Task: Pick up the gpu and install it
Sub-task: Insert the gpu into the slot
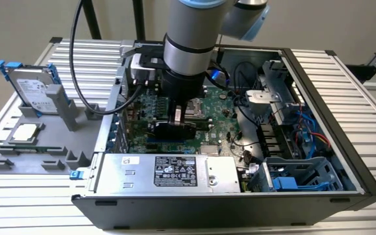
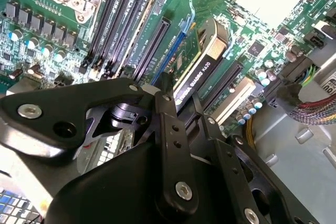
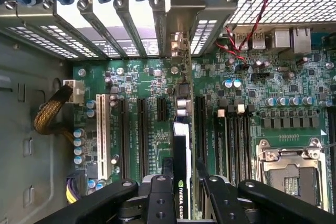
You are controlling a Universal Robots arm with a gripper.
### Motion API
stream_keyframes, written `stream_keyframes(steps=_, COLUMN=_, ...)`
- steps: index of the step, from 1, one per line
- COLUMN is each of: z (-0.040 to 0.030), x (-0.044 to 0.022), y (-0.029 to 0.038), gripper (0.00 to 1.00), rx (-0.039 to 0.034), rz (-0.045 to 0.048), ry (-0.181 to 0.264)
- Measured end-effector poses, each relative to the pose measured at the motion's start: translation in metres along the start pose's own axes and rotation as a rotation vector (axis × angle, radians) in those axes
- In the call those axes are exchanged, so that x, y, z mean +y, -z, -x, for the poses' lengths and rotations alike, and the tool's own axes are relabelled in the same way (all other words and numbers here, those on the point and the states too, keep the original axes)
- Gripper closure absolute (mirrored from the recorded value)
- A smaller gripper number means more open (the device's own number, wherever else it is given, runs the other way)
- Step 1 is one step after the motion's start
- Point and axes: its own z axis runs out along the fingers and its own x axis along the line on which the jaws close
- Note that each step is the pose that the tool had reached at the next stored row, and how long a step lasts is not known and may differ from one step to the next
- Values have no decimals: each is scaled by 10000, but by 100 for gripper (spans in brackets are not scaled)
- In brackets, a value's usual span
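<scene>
The gpu (image 3: 181,145) stands on edge over the motherboard's long expansion slots, its black cooler (image 2: 202,69) facing sideways. Its green board runs toward the case's rear slot openings, where a silver bracket (image 3: 175,9) lines up. My gripper (image 3: 182,169) is shut on the card's near end, one black finger (image 3: 167,167) on each side of it. In the exterior view the gripper (image 1: 178,122) reaches straight down into the open computer case (image 1: 344,117), with the gpu (image 1: 172,131) dark just below it. I cannot tell if the card's edge sits in a slot.
A grey holder (image 1: 77,122) at the exterior view's left carries a silver hard drive in a blue frame (image 1: 35,88), a processor chip (image 1: 25,132) and a thin memory stick (image 1: 25,149). The power supply (image 1: 168,171), a blue drive cage (image 1: 299,176), cables (image 1: 305,127) and the processor socket (image 3: 291,166) surround the slots.
</scene>
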Motion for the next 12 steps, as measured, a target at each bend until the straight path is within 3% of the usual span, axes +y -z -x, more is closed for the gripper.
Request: stream_keyframes(steps=12, z=0, x=-2, y=-26, gripper=100, rx=0, rz=-7, ry=2)
